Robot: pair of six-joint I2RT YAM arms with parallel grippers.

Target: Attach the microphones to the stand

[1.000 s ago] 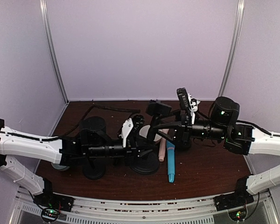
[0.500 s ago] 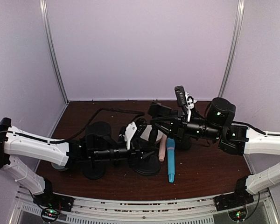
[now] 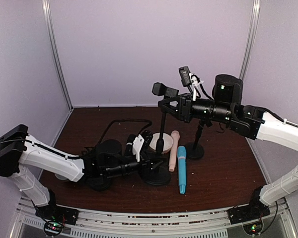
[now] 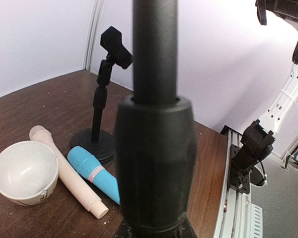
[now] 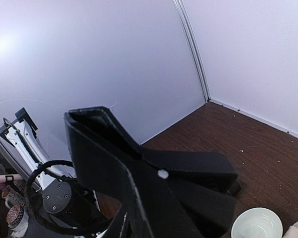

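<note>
A black stand has its round base (image 3: pixel 155 175) at the table's middle, with a thin pole (image 3: pixel 162 130) and a clip (image 3: pixel 161 90) on top. My right gripper (image 3: pixel 172 106) is raised high and shut on the stand just under that clip, which fills the right wrist view (image 5: pixel 139 168). My left gripper (image 3: pixel 145 161) is low and shut on the thick lower pole (image 4: pixel 155 124). The light blue microphone (image 3: pixel 182 168) (image 4: pixel 94 173) and the cream-pink microphone (image 3: pixel 173 156) (image 4: pixel 64 173) lie side by side on the table, right of the base. The black microphone lies partly hidden behind my left gripper.
A second black stand (image 3: pixel 195 150) (image 4: pixel 97 141) stands right of the microphones. A white bowl (image 3: pixel 157 144) (image 4: pixel 25 171) sits behind the first base. Black round bases (image 3: pixel 109 148) and a black cable (image 3: pixel 124 121) lie left. Purple walls enclose the table.
My right arm has risen and carried the stand's clip upward, lengthening the pole. My left arm has dropped lower toward the stand's base.
</note>
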